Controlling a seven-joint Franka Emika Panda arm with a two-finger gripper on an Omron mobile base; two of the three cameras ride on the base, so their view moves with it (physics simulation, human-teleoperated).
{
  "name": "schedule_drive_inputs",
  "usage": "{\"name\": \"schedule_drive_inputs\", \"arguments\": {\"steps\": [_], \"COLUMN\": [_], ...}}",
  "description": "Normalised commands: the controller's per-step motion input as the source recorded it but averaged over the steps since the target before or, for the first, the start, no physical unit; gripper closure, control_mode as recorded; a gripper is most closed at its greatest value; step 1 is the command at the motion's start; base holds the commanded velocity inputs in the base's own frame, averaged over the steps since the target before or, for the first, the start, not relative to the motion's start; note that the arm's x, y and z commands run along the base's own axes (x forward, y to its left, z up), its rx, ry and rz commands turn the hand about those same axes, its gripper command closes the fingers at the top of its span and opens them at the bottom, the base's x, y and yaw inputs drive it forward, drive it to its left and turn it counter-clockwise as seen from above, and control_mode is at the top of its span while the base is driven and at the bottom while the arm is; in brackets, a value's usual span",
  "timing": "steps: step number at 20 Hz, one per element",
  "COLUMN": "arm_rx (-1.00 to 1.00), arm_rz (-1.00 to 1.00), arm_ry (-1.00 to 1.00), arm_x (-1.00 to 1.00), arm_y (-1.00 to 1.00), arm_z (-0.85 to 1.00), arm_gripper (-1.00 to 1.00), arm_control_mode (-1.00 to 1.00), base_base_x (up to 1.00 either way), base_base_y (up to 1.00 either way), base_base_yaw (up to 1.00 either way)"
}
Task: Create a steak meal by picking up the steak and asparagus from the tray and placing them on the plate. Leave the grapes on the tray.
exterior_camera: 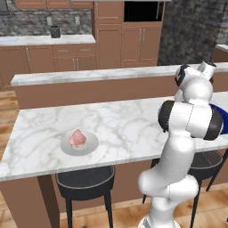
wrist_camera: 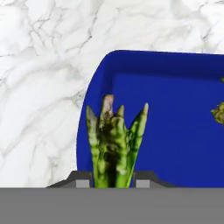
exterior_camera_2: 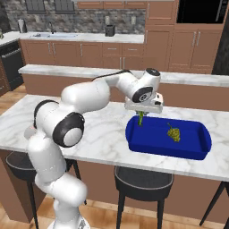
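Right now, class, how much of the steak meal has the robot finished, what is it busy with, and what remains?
Done: the steak lies on the plate. In hand: the gripper is shut on the asparagus, held above the near-left corner of the tray. Left: carry the asparagus over to the plate and set it down. The grapes sit in the tray, where they should remain.

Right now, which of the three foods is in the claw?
The asparagus: the claw grips it above the tray. The grapes lie in the tray; the steak sits on the plate.
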Motion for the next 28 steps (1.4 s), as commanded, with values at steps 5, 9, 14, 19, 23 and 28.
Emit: {"name": "schedule_drive_inputs", "arguments": {"steps": [5, 9, 14, 19, 23, 28], "arm_rx": [-0.10, -0.12, -0.15, -0.10, -0.06, -0.04], "arm_rz": [0.03, 0.04, 0.06, 0.18, 0.30, 0.36], "arm_ry": [-0.04, 0.00, 0.04, 0.11, 0.13, 0.10], "arm_x": [-0.51, -0.42, -0.26, -0.22, -0.26, -0.21], "arm_y": [1.00, 1.00, 1.00, 1.00, 1.00, 1.00], "arm_z": [1.00, 0.72, 0.28, 0.06, 0.00, -0.02], "arm_gripper": [1.00, 1.00, 1.00, 1.00, 1.00, 1.00], "arm_control_mode": [-1.00, -1.00, -1.00, -1.00, -1.00, -1.00], "base_base_x": [0.00, 0.00, 0.00, 0.00, 0.00, 0.00], "base_base_y": [0.00, 0.00, 0.00, 0.00, 0.00, 0.00], "base_base_yaw": [0.00, 0.00, 0.00, 0.00, 0.00, 0.00]}}
